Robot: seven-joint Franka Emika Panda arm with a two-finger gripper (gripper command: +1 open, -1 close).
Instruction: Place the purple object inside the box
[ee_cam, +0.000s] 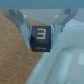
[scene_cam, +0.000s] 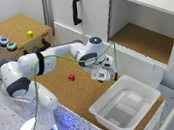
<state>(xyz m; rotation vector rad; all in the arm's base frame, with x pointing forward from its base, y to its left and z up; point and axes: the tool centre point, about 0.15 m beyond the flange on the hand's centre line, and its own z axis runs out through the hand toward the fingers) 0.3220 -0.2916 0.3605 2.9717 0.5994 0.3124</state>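
The robot's gripper (ee_cam: 41, 31) held a dark purple cube marked "3" (ee_cam: 41, 39) between its fingers, just above the white shallow plastic tub's rim (ee_cam: 60, 55).

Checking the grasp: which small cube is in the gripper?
The dark purple cube marked 3, between the gripper fingers; the red and yellow cubes lie apart.

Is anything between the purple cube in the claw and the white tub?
Nothing visible. The claw grips the dark purple cube marked 3 near the white shallow plastic tub's rim; the small red cube lies behind, off the path.
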